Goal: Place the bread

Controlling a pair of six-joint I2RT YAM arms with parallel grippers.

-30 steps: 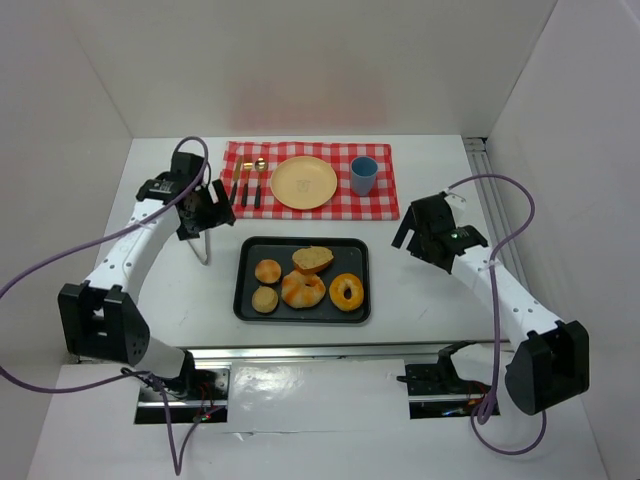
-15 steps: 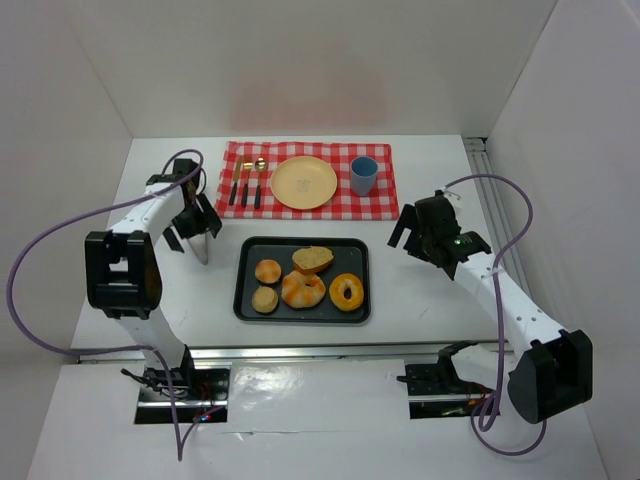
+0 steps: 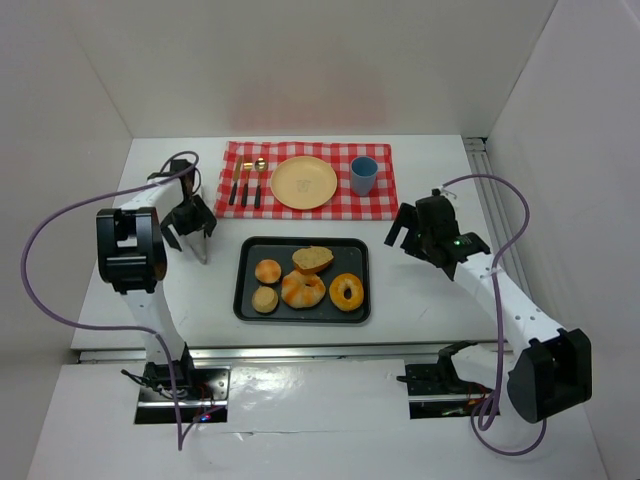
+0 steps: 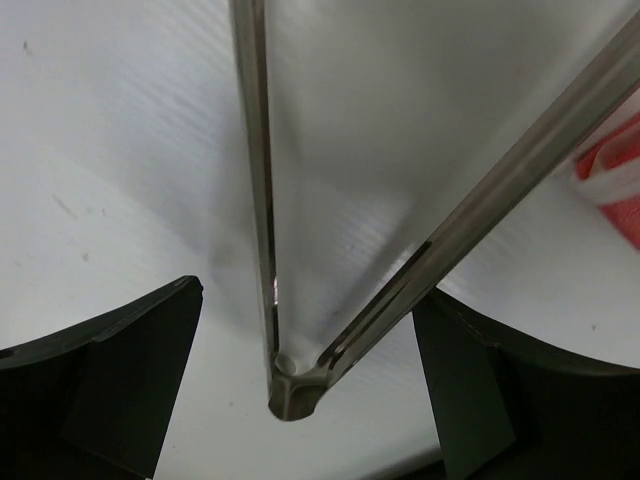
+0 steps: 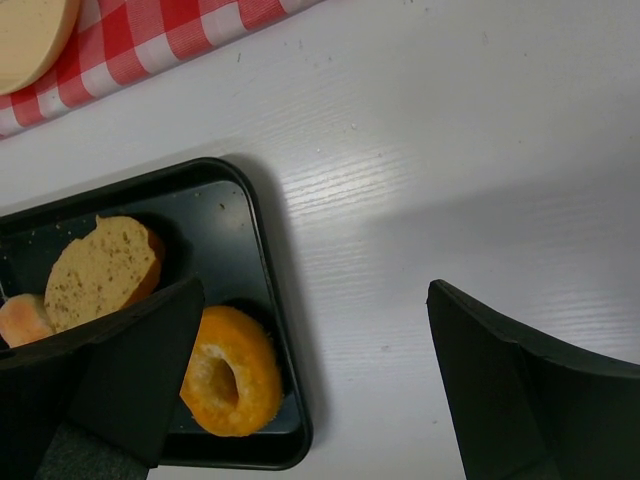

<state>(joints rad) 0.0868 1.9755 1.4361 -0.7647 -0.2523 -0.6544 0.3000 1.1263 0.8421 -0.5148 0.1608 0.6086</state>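
Note:
Several breads lie on the black tray (image 3: 355,253): a round bun (image 3: 267,271), a halved bun (image 3: 313,259), a twisted roll (image 3: 302,289) and a ring-shaped bread (image 3: 347,292). My left gripper (image 3: 190,222) hangs open left of the tray, low over metal tongs (image 3: 202,250). In the left wrist view the tongs' hinge end (image 4: 290,392) lies between the open gripper's (image 4: 308,295) fingers, untouched. My right gripper (image 3: 408,232) is open over bare table just right of the tray. Its view shows the gripper (image 5: 315,290) empty, the ring bread (image 5: 230,370) and the halved bun (image 5: 100,270).
At the back lies a red checked placemat (image 3: 385,200) carrying a yellow plate (image 3: 303,182), a blue cup (image 3: 363,175) and cutlery (image 3: 247,183). White walls enclose the table on three sides. Purple cables loop beside both arms.
The left arm has folded back and its gripper has shifted left and nearer, settling low over the tongs with the jaws slightly wider. The right gripper has barely moved.

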